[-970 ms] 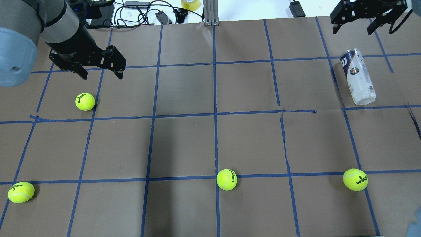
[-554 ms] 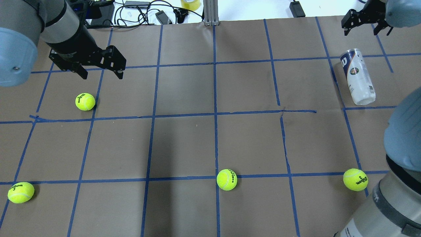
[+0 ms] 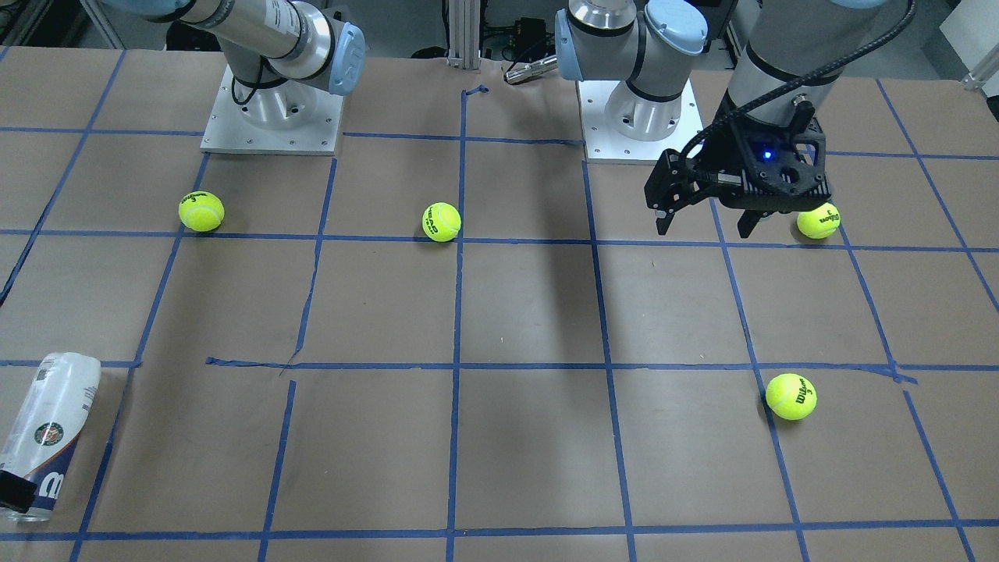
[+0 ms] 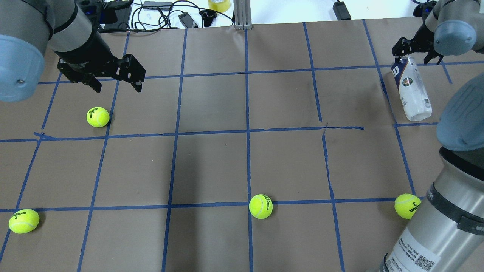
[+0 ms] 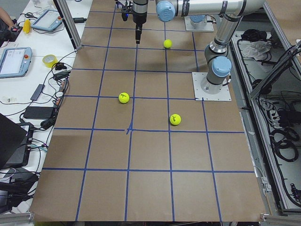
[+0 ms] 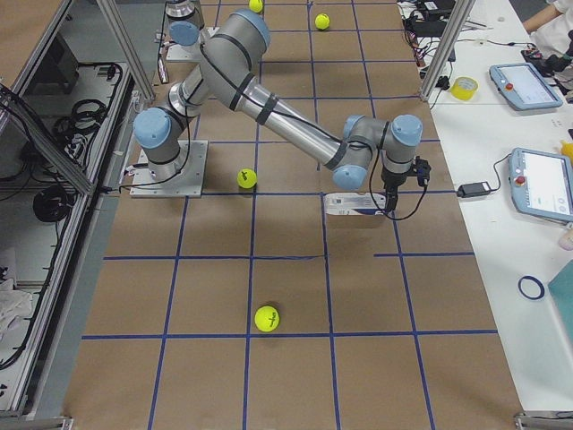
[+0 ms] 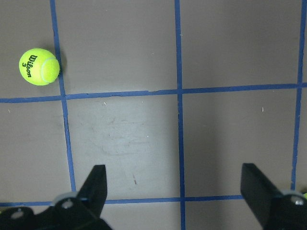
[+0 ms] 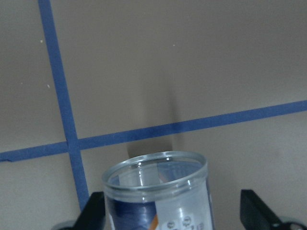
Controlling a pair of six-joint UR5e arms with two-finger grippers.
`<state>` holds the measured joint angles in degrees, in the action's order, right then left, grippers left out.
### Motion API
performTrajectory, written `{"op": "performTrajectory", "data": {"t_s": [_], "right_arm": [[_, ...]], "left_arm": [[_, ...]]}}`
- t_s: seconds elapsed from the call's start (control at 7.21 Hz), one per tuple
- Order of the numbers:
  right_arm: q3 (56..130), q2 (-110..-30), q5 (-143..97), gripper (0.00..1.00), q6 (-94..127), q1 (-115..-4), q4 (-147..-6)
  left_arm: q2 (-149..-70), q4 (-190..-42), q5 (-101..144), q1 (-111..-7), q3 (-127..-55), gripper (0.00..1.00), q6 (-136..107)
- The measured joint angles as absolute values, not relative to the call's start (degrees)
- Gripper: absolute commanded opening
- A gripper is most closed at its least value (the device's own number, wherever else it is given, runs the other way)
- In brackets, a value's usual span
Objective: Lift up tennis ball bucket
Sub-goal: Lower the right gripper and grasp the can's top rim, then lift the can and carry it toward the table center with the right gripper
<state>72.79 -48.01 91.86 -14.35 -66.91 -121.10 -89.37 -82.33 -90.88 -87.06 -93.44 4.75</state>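
The tennis ball bucket (image 4: 413, 90) is a clear tube with a white label and navy band. It lies on its side at the far right of the table, and also shows in the front view (image 3: 45, 425) and the right side view (image 6: 354, 204). My right gripper (image 4: 413, 56) is open and hangs over the tube's open end. In the right wrist view the fingers (image 8: 93, 211) stand on either side of the tube's rim (image 8: 156, 165), apart from it. My left gripper (image 4: 117, 85) is open and empty above the far left of the table, and shows in the front view (image 3: 706, 228).
Several yellow-green tennis balls lie loose: one (image 4: 98, 116) just in front of the left gripper, one (image 4: 24, 220) near left, one (image 4: 261, 206) near centre, one (image 4: 407, 206) beside my right arm's forearm. Cables and a tape roll (image 4: 219, 4) line the far edge.
My right arm has swung in from the right and its gripper has come down from the far edge to the tube's open end. The left gripper and the tube have not moved.
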Motion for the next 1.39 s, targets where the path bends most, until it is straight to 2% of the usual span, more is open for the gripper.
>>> {"op": "performTrajectory", "data": {"t_s": [0.28, 0.55, 0.69, 1.25, 1.39], "right_arm": [[73.4, -47.1, 91.7, 1.0, -15.4, -66.7, -121.0], [73.6, -46.8, 90.4, 0.81, -19.1, -66.7, -120.7], [73.6, -46.7, 90.0, 0.66, -21.3, -66.7, -120.7], [73.6, -48.3, 89.2, 0.55, -27.9, -67.2, -121.5], [73.7, -50.3, 87.9, 0.48, -29.2, -68.1, -121.2]], "left_arm": [[-89.3, -82.4, -90.9, -87.0, -93.5, 1.0, 4.7], [-89.3, -82.3, -90.9, -87.0, -93.4, 1.0, 4.7], [-89.3, -82.3, -90.9, -87.0, -93.4, 1.0, 4.7], [-89.4, -81.9, -90.7, -86.9, -93.2, 1.0, 4.4], [-89.6, -81.4, -90.5, -86.8, -93.3, 1.0, 4.2]]}}
